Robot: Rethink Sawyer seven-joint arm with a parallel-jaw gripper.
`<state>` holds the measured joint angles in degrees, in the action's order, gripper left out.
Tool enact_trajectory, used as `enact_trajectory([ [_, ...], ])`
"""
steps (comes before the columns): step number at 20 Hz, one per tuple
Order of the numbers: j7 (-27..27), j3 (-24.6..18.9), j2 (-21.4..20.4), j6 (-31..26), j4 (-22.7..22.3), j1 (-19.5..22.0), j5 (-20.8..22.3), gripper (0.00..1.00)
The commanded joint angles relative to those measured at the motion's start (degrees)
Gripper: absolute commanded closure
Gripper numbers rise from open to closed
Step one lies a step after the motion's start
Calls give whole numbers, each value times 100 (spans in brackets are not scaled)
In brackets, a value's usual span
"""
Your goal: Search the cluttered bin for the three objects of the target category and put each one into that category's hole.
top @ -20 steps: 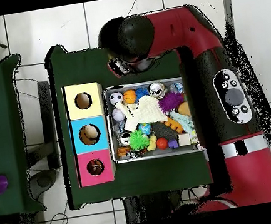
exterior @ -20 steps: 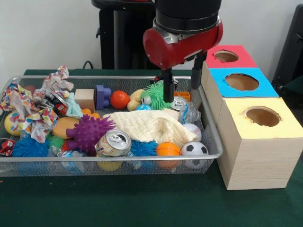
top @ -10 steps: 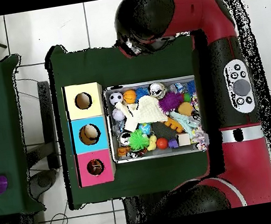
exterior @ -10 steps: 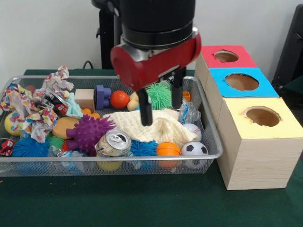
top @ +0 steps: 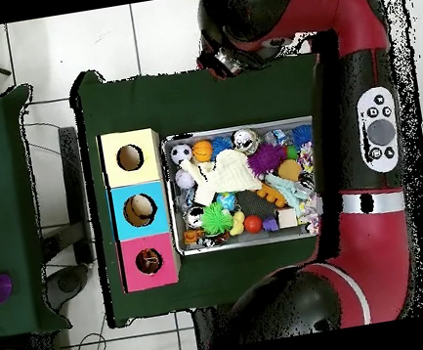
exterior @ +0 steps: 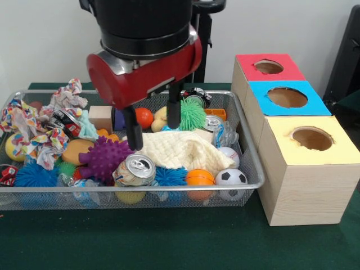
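My gripper (exterior: 154, 121) hangs open and empty over the wire bin (exterior: 247, 152). One finger is above the left edge of the cream cloth (exterior: 180, 149); the other is in front of the green spiky ball (exterior: 193, 114). Below and to its left lie a purple spiky ball (exterior: 105, 157) and a drink can (exterior: 135, 170). A soccer ball (exterior: 231, 177), an orange ball (exterior: 199, 178) and a baseball (exterior: 228, 154) sit at the bin's front right. The holed boxes, red (exterior: 269, 67), blue (exterior: 287, 97) and yellow (exterior: 311, 139), stand in a row to the right.
Crumpled printed paper (exterior: 34, 135), a wooden cube (exterior: 100, 117), a red-orange ball (exterior: 145, 117) and blue spiky balls (exterior: 34, 175) crowd the bin's left. In the overhead view the arm (top: 365, 119) curves round the bin (top: 233, 128); the yellow box (top: 131, 157) is uppermost of the row.
The gripper has swung from beside the boxes leftward across the bin, staying open and empty. Nothing in the bin has shifted.
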<state>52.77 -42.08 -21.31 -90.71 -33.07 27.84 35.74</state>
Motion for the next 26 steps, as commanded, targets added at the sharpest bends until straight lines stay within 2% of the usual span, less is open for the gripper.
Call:
enact_trajectory([
  [1, -1211, 86, -44, 108, -717, 301, -175, 0],
  [7, -316, 341, -751, 1309, -2698, 936, -751, 0],
  [11, 71, 358, -1098, 1954, -3642, 1355, -992, 0],
  [16, 400, 440, -1363, 2407, -4253, 1608, -1163, 0],
  [21, 620, 557, -1498, 2644, -4572, 1718, -1319, 0],
  [26, 898, 683, -1857, 3110, -5127, 1829, -1428, 0],
])
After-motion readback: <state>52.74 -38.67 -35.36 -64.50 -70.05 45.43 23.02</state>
